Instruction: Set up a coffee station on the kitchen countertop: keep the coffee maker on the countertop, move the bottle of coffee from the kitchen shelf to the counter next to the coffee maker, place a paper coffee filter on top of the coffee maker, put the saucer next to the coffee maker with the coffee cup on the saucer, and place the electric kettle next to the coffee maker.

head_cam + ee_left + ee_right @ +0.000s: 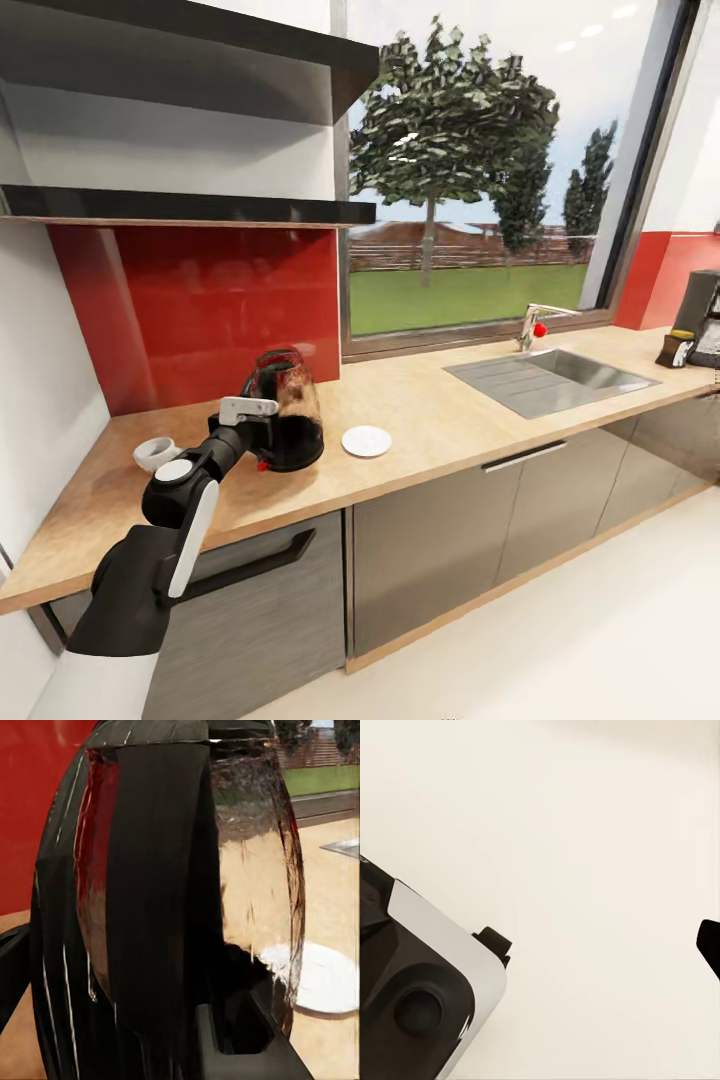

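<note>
My left gripper (262,420) at kettle (285,410) handle; grip state unclear. Saucer (366,441) just beside kettle, cup (155,453) on its other side. Right gripper state unclear.

A red splashback (200,300) under dark shelves (190,205), a big window (480,170) onto trees, pale floor (600,640).

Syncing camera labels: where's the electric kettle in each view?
Head view: electric kettle stands on the countertop, left of centre, at the left hand.
Left wrist view: electric kettle very close, its dark handle and glass body taking up most of the picture.
Right wrist view: not in it; pale floor there.
Shared landmark: the saucer, beside the kettle, also seen from the left wrist.
</note>
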You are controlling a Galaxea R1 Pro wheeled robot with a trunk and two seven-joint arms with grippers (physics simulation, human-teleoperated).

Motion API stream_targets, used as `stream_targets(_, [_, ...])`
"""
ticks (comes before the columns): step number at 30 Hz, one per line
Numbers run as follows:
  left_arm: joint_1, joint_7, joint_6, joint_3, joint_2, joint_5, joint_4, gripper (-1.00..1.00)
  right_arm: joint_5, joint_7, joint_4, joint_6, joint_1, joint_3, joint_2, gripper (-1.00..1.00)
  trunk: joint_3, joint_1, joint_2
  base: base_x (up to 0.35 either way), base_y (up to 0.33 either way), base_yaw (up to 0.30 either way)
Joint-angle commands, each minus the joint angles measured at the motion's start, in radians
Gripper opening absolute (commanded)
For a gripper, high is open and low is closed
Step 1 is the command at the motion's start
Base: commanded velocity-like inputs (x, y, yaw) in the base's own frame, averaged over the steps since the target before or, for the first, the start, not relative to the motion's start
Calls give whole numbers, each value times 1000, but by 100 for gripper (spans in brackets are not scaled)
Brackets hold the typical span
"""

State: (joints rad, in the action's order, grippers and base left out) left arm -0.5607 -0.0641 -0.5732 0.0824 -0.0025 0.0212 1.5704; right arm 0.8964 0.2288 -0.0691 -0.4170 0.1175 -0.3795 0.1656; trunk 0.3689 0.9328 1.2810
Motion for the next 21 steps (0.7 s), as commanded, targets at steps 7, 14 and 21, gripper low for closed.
stream_targets(7, [-1, -2, -5, -1, -16, 2, 2, -100, 3, 7, -1, -2, 1, -9, 0, 100, 1, 0, 1, 4, -1, -274])
stream_targets(14, [-1, -3, -5, -1, -31, 2, 3, -100, 3, 7, -1, -2, 1, -9, 0, 100, 1, 0, 1, 0, 0, -282])
stream_targets(21, [-1, -4, -4, -1, -71, 1, 7, -100, 3, 7, 0, -2, 1, -9, 0, 100, 1, 0, 1, 95, -7, -244])
